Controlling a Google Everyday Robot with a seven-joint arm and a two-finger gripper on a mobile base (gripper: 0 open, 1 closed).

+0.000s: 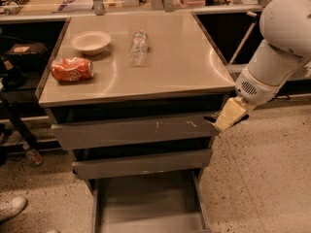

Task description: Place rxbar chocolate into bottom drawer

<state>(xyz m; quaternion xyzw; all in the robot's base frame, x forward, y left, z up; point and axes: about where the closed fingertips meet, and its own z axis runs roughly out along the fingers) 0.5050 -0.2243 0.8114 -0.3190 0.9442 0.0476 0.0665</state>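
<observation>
The bottom drawer is pulled out at the foot of the cabinet, a wide shallow grey tray with nothing in it. My gripper hangs beside the cabinet's front right corner, level with the top drawer front and well above the bottom drawer. Its pale fingers are closed on a small dark flat piece at their tips, the rxbar chocolate, which is mostly hidden by the fingers.
On the cabinet top lie a crushed orange can, a white bowl and a clear bottle. Two upper drawers are shut. A counter runs behind. A shoe shows on the speckled floor at the lower left.
</observation>
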